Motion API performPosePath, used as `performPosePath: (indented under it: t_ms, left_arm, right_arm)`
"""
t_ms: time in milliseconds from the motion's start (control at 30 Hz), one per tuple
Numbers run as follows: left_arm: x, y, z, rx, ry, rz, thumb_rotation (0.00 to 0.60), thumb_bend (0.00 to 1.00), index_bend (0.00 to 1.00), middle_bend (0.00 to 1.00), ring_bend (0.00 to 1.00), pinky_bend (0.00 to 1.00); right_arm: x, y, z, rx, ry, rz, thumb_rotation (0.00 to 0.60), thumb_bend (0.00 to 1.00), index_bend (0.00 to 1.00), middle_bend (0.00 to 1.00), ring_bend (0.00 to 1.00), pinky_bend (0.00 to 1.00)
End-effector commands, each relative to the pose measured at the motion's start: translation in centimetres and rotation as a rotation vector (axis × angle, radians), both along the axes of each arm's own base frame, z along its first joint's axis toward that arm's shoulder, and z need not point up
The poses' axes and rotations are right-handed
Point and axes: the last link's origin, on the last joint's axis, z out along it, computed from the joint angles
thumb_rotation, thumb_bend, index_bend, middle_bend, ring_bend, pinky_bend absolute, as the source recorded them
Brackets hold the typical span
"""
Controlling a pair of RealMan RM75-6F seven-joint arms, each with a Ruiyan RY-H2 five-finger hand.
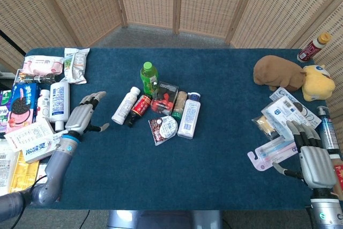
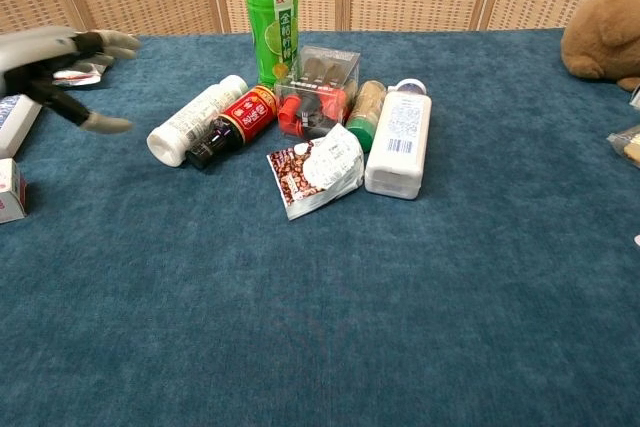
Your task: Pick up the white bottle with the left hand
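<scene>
A slim white bottle (image 1: 125, 105) (image 2: 196, 119) lies on its side at the left end of the cluster in the middle of the blue table. A wider, flat white bottle (image 1: 189, 115) (image 2: 400, 140) lies at the cluster's right end. My left hand (image 1: 86, 115) (image 2: 55, 59) hovers open, fingers spread, a short way left of the slim bottle and apart from it. At the table's front right corner my right hand (image 1: 313, 162) is open and holds nothing; the chest view does not show it.
Beside the slim bottle lie a dark bottle with a red label (image 1: 138, 109), an upright green bottle (image 1: 149, 76), a clear box (image 1: 164, 97) and a snack packet (image 1: 163, 127). Packets and another white bottle (image 1: 59, 102) crowd the left edge; plush toys (image 1: 284, 73) sit far right.
</scene>
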Motion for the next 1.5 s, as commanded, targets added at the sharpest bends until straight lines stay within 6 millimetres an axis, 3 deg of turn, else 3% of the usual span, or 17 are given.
performPosePath:
  t_ms: [33,467,833,1300,1433,1500]
  left_arm:
    - [1.2,1.1,-1.5,-0.026,-0.024,-0.005,0.6,0.3,0.0,0.0,0.0,0.0]
    - [0.7,4.7,-5.0,-0.068,-0.008,0.076,0.6,0.3,0.0,0.0,0.0,0.0]
    - [-1.4,5.0,-1.9,0.007,-0.051,0.136,0.6,0.29,0.0,0.0,0.0,0.0]
    - [-0.1,5.9,-4.7,-0.034,-0.053,0.117,0.6,0.3,0.0,0.0,0.0,0.0]
    - [0.1,6.0,-6.0,-0.028,-0.006,0.109,0.6,0.37,0.14,0.05,0.05,0.04]
    - [0.2,6.0,-6.3,-0.008,-0.006,0.109,0.6,0.44,0.28,0.19,0.21,0.22]
  right_arm:
    - [-0.1,0.1,0.1,0.003,-0.015,-0.005,0.553,0.08,0.0,0.0,0.0,0.0]
    - [-0.4,1.0,0.8,-0.009,-0.076,-0.017,0.552,0.08,0.0,0.0,0.0,0.0]
    - [-0.4,1.4,1.1,-0.014,-0.095,-0.014,0.552,0.08,0.0,0.0,0.0,0.0]
    - [-0.1,2.3,1.5,0.004,-0.156,-0.003,0.55,0.08,0.0,0.0,0.0,0.0]
    - [0.0,2.6,1.8,0.0,-0.164,-0.002,0.551,0.08,0.0,0.0,0.0,0.0]
    - [0.0,2.8,2.0,-0.004,-0.171,0.001,0.551,0.08,0.0,0.0,0.0,0.0]
